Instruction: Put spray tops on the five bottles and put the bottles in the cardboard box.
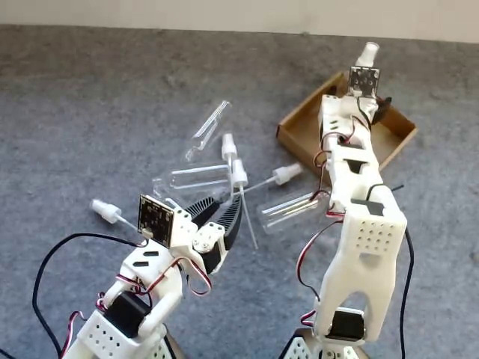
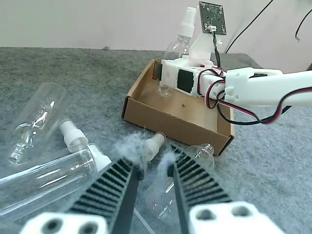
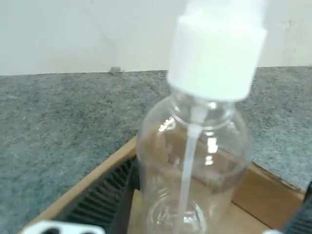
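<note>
Left hand narrow over grey carpet, pale wall beyond; right hand open around bottle standing in box

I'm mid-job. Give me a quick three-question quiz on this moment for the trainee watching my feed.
1. True or false: the bottle between the right gripper's fingers already wears a spray top.
2. Where is that bottle? A) lying on the carpet; B) standing in the cardboard box; C) standing beside the box.
3. Fill in the blank: the left gripper is ___ (open or shut).

Key: 1 true; 2 B; 3 open.
</note>
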{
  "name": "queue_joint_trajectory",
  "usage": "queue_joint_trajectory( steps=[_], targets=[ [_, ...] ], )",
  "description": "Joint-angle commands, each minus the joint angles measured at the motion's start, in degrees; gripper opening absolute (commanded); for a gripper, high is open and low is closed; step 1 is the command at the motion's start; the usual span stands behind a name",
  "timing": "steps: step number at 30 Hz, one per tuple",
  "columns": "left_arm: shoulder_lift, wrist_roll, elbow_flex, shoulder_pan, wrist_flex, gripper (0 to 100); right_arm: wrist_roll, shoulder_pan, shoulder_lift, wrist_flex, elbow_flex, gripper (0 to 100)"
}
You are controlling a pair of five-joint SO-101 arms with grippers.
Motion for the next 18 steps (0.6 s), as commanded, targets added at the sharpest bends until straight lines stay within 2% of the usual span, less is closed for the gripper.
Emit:
queue_joint_trajectory(
  steps=[1, 9, 18],
  targets=[
    [-0.22, -0.70, 1.19, -0.66, 0.18, 4, 0.26, -0.66, -3.74, -0.84, -3.65, 44.0],
    [-0.22, -0.70, 1.19, -0.66, 0.18, 4, 0.53, -0.92, -14.90, 7.43, 0.66, 44.0],
    [-0.22, -0.70, 1.19, -0.66, 0.18, 4, 0.53, -1.01, -24.13, 7.60, 9.54, 44.0]
  ],
)
